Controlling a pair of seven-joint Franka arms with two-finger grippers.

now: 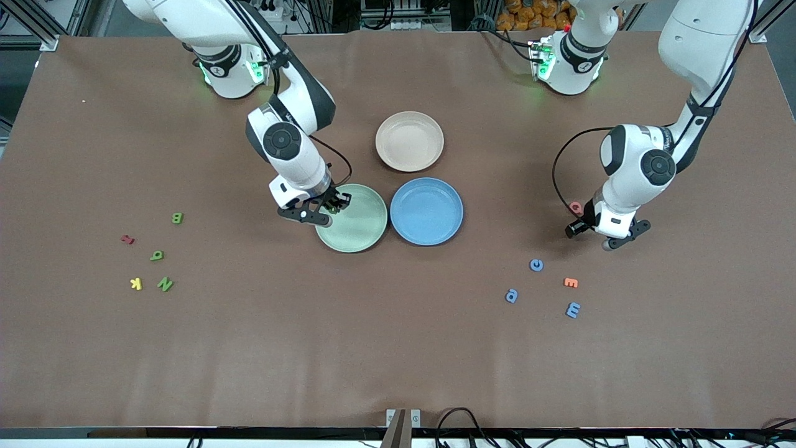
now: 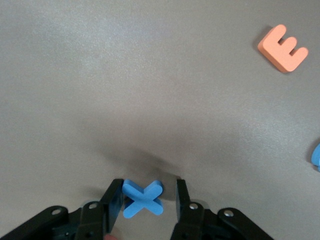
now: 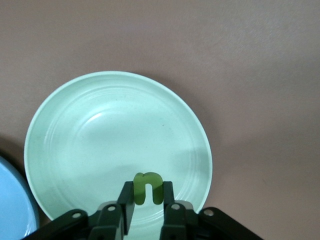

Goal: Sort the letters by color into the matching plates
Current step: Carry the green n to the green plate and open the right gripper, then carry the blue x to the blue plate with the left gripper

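Brown surface (image 1: 398, 348), the two arms reaching in from 12 o'clock.

Plates, clustered mid-surface: beige-pink plate (image 1: 410, 141) at 12 o'clock of the pair; green plate (image 1: 352, 218) and blue plate (image 1: 426, 211) touching rim to rim. All three look empty.

Right gripper (image 1: 328, 209) hangs over the 9 o'clock rim of the green plate, jaws pinching a green letter (image 3: 147, 188) held on edge, arch up, well above the plate floor. Judgement: step in hand is the drop. Release low and well inside the rim so the light foam does not bounce or roll out; lift straight up afterwards so it does not stick to a pad.

Left gripper (image 1: 594, 235) sits low at the left arm's end of the surface. Jaws stand either side of a blue X (image 2: 143, 198), one pad touching it, the other just beside it; not yet a firm pinch. Judgement: centre on the crossing before lifting.

Remaining blue letters (image 1: 536, 265), (image 1: 511, 295), (image 1: 573, 309) lie at 6 to 7 o'clock of the left gripper, an orange E (image 1: 571, 282) among them and a pink letter (image 1: 576, 207) just by the arm; both are distractors.

Green letters (image 1: 177, 218), (image 1: 157, 255), (image 1: 165, 284) lie at the right arm's end, mixed with a red letter (image 1: 127, 239) and a yellow K (image 1: 135, 284). Paths to the plates are unobstructed.
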